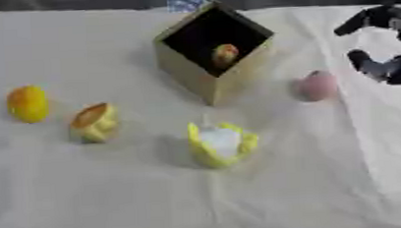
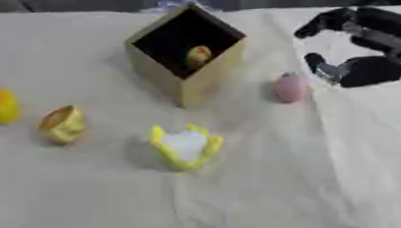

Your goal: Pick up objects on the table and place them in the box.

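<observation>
Right hand point(image 2: 361, 70) is at the right edge of the scene, fingers and thumb spread in a C shape w/ nothing between them, so open and empty. Left hand doesn't show in either view.

The box point(image 1: 193, 72) stands far-centre on the white cloth point(image 1: 114, 204), upright with its dark opening facing up. One small yellowish thing point(image 1: 225, 54) already sits inside.

Nearest thing to the hand: a pink egg-shaped object point(image 2: 290, 87), on the cloth between box and hand, just beside the box's right wall and near the fingertips. It lies to the left of the hand and slightly nearer the camera. Long axis looks roughly upright, rounded top up, tho it's blurry.

Other things are well apart to the left: a yellow-and-white piece point(image 1: 221, 144) near-centre, a tan-and-yellow cup-like thing point(image 1: 94, 122) left of that, and a yellow-orange oval point(image 1: 27, 103) at far left.

Judgement: the pink one is the likely next pick. Right hand is clearly the closer, and the opening of the hand already faces left toward it. The move needs a short reach left and down, then fingers closing across the narrow width, not the tall axis. Risk: the rounded shape could roll or get nudged against the box wall if the fingers touch it off-centre.
</observation>
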